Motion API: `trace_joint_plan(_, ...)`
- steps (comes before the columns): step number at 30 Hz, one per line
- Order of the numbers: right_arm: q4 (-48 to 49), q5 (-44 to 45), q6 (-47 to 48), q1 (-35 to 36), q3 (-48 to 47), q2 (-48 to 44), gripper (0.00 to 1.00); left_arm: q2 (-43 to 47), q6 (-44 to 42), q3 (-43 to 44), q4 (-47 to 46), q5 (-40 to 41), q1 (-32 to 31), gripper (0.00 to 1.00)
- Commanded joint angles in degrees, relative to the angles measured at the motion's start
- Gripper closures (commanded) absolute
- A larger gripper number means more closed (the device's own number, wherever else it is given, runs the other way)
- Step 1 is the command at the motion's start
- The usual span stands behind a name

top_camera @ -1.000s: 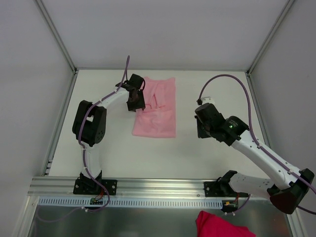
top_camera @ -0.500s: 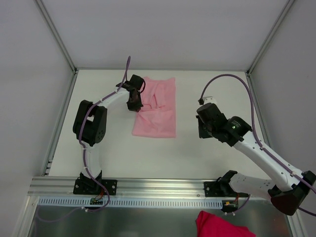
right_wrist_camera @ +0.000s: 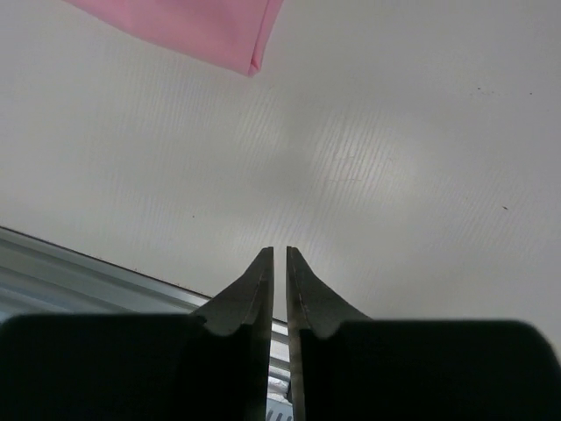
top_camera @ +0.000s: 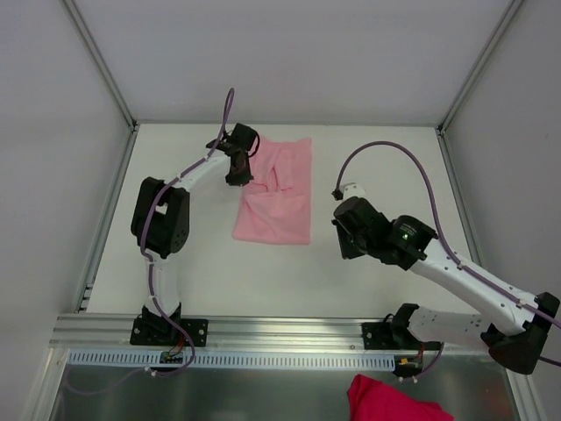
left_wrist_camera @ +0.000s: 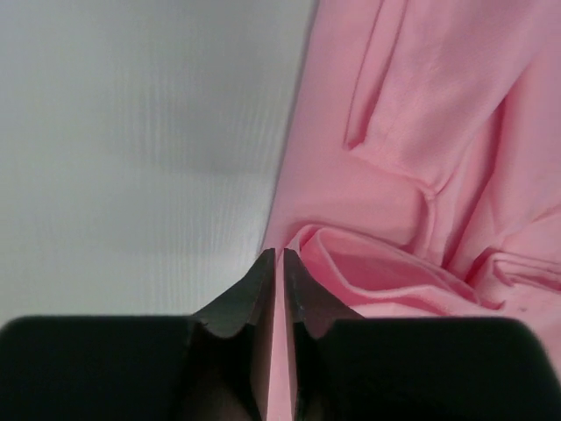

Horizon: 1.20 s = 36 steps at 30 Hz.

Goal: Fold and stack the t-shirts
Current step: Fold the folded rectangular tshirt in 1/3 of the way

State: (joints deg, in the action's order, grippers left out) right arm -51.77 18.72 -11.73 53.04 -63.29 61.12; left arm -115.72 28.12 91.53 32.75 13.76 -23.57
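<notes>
The white table fills the middle of the overhead view. The pink t-shirt lies on it just left of centre towards the top, partly folded into a tall strip with loose creases in its upper half. A darker red cloth shows at the bottom edge, off the table. The left gripper sits at the shirt's upper left edge, fingers slightly apart just above the pink fabric, holding nothing. The right gripper hovers over bare table right of the shirt's lower corner, fingers pressed together, holding nothing. To fold cleanly, the edge likely needs lifting clear, carrying straight across and laying flat so nothing bunches
</notes>
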Motion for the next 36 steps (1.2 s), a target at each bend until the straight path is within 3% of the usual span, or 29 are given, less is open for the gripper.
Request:
trace_joint_plan(1, 0.9, 0.5, -2.6, 2.3, 0.3, 0.8, 0.84, -3.4, -2.6, 7.0, 0.8, 2.9, -0.1, 0.46)
trace_joint_plan(2, 1.0, 0.9, -3.0, 3.3, 0.4, 1.0, 0.76, -4.0, -2.6, 7.7, 1.9, 3.5, -0.1, 0.16)
trace_joint_plan(3, 1.1, 1.2, -3.1, 3.8, 0.4, 1.2, 0.73, -4.3, -2.6, 8.0, 2.1, 3.6, -0.1, 0.02)
trace_joint_plan(6, 2.2, 1.5, -4.4, 4.4, 2.5, 2.3, 0.64, -2.1, -1.9, 6.0, 1.7, 3.2, 0.0, 0.01)
trace_joint_plan(11, 6.8, 2.5, -7.4, 4.4, 6.2, 7.1, 0.49, 9.9, 4.4, -7.8, -1.1, 0.3, 0.0, 0.01)
trace_joint_plan(14, 9.7, 2.7, -7.9, 4.4, 5.6, 11.5, 0.48, 15.0, 6.8, -15.7, -1.9, -2.9, -0.2, 0.01)
trace_joint_plan(16, 12.3, 2.6, -7.2, 4.4, 4.6, 16.2, 0.49, 19.9, 8.5, -21.6, -3.0, -3.9, -0.3, 0.01)
trace_joint_plan(19, 15.0, 1.6, -5.7, 3.7, 1.1, 22.4, 0.71, 26.6, 9.7, -27.1, -3.8, -4.6, -0.4, 0.01)
trace_joint_plan(20, 15.3, 1.3, -4.5, 3.1, -1.5, 23.9, 0.88, 27.8, 9.7, -28.0, -3.7, -4.1, -0.3, 0.01)
trace_joint_plan(21, 15.2, 1.3, -4.0, 2.9, -3.0, 25.5, 0.9, 29.8, 9.5, -28.5, -3.5, -3.8, -0.4, 0.01)
trace_joint_plan(25, 14.9, 0.4, -0.5, 1.2, -9.7, 32.5, 0.85, 30.8, 8.9, -28.8, -1.9, -3.6, -0.4, 0.01)
trace_joint_plan(30, 16.2, 0.3, 4.6, -2.1, -15.8, 36.6, 0.64, 31.0, 8.4, -28.3, -2.6, -5.0, -0.4, 0.01)
trace_joint_plan(36, 20.3, -2.5, 7.8, -7.6, -20.3, 44.9, 0.66, 29.8, 8.9, -27.1, -1.1, -8.0, -1.0, 0.01)
